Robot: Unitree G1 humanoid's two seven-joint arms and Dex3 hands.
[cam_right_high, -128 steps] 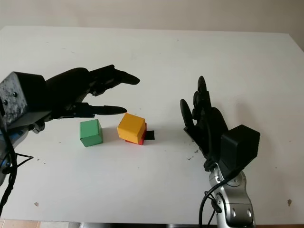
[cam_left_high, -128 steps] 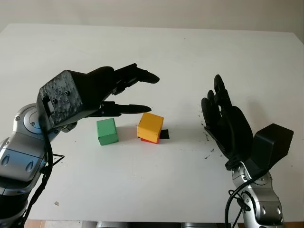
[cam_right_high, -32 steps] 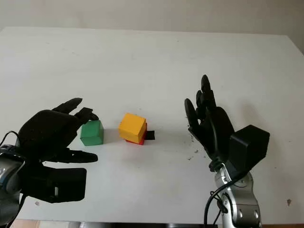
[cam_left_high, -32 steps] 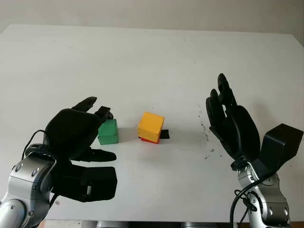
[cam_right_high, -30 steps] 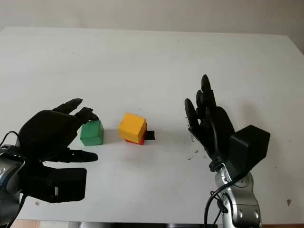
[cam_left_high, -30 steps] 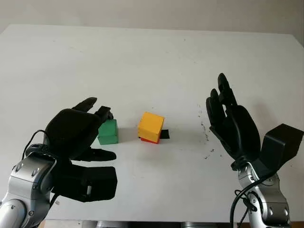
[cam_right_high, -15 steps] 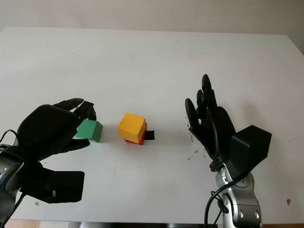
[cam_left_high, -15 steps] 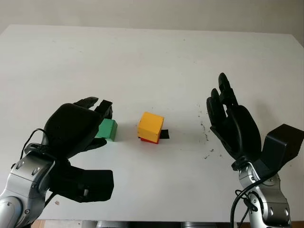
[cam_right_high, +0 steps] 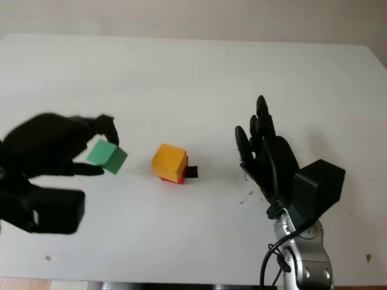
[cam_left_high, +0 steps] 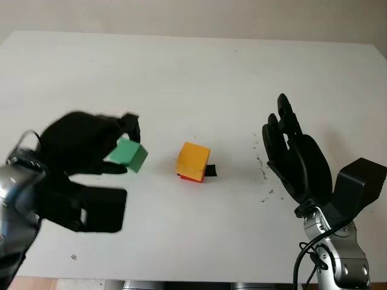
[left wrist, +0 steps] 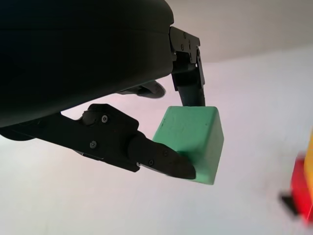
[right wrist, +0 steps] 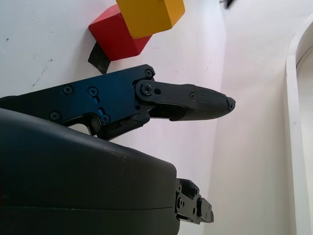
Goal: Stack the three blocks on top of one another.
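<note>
My left hand (cam_left_high: 124, 152) is shut on the green block (cam_left_high: 128, 154), holding it tilted a little above the table, left of the stack; the block (left wrist: 191, 139) sits pinched between black fingers. A yellow block (cam_left_high: 193, 161) sits on a red block (cam_left_high: 191, 177) near the table's middle, seen also as yellow (right wrist: 149, 13) over red (right wrist: 116, 35). My right hand (cam_left_high: 289, 148) stands open, upright, to the right of the stack and apart from it.
The white table (cam_left_high: 199, 72) stretches wide behind the stack. A small black tab (cam_left_high: 210, 171) lies beside the red block. Dark specks (cam_left_high: 263, 176) mark the surface near my right hand.
My left hand has closed on the green block and lifted it off the table, ending lower and further left than before. The stack and my right hand have not moved.
</note>
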